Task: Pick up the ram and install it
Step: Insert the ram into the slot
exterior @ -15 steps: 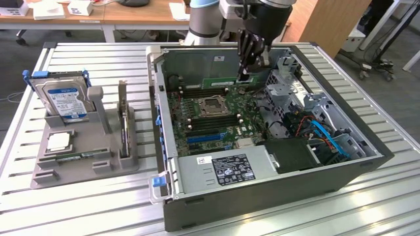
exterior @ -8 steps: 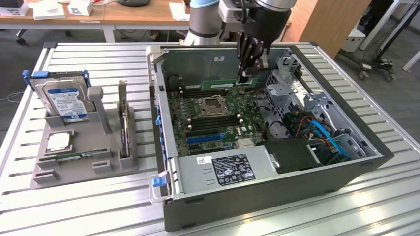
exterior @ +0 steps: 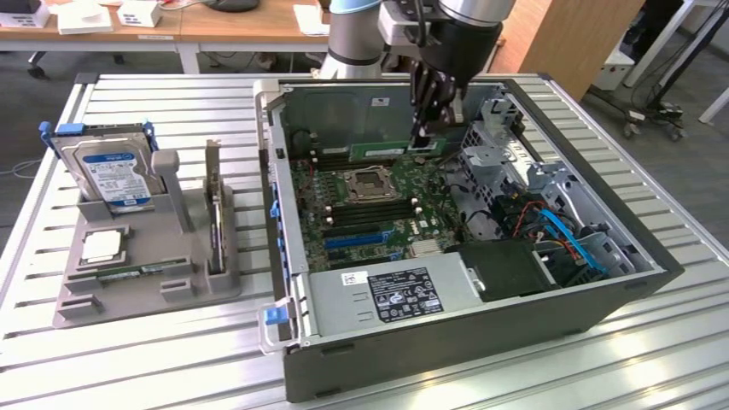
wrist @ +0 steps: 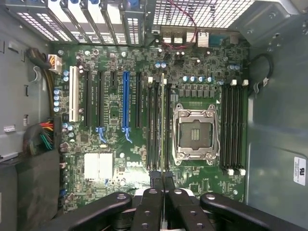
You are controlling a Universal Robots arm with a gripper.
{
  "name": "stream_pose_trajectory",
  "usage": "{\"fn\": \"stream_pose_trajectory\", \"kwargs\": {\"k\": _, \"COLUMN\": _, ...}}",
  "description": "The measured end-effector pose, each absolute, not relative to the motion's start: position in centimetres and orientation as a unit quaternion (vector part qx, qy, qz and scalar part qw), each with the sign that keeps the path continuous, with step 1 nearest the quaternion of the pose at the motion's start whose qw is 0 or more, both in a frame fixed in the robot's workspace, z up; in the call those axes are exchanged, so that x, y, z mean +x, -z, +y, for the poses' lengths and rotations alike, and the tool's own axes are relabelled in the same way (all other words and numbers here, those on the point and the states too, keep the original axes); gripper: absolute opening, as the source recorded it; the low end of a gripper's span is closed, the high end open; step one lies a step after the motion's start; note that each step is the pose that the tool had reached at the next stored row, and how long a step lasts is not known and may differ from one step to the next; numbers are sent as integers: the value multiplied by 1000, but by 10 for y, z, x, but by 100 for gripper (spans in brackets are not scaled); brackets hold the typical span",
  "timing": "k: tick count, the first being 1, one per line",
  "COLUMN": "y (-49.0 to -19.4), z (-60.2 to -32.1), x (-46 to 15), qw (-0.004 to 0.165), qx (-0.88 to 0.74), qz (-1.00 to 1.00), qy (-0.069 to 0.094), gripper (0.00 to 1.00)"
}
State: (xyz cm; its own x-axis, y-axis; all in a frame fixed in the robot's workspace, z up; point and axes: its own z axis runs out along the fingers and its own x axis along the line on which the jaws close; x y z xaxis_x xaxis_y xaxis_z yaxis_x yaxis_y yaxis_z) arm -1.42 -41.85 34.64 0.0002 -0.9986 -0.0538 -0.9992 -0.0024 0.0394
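Gripper (exterior: 424, 139), jaws closed tight on the ram (exterior: 380, 150) near its 3 o'clock end, holds the stick on edge, long axis 9-to-3 o'clock in the exterior view, parallel to the memory slots (exterior: 333, 157) at 12 o'clock of the CPU socket (exterior: 370, 182).

I worked in what looked like a robotics lab or technical workshop, set within an office-like room. My bench was a slatted aluminium table (exterior: 171, 359), an industrial surface rather than household furniture. On it lay an opened desktop computer case (exterior: 456, 363) with its motherboard (wrist: 120, 110) bare, beside a grey fixture (exterior: 80, 309) racking loose computer parts. Behind it stood wooden desks (exterior: 228, 21) carrying small white boxes (exterior: 139, 12), over a grey floor (exterior: 23, 94)
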Motion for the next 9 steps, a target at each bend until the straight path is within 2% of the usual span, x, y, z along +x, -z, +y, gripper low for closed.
{"fn": "stream_pose_trajectory", "kwargs": {"k": 9, "y": -340, "z": -419, "x": -14, "qw": 5, "qx": -707, "qz": 706, "qy": -33, "gripper": 11}}
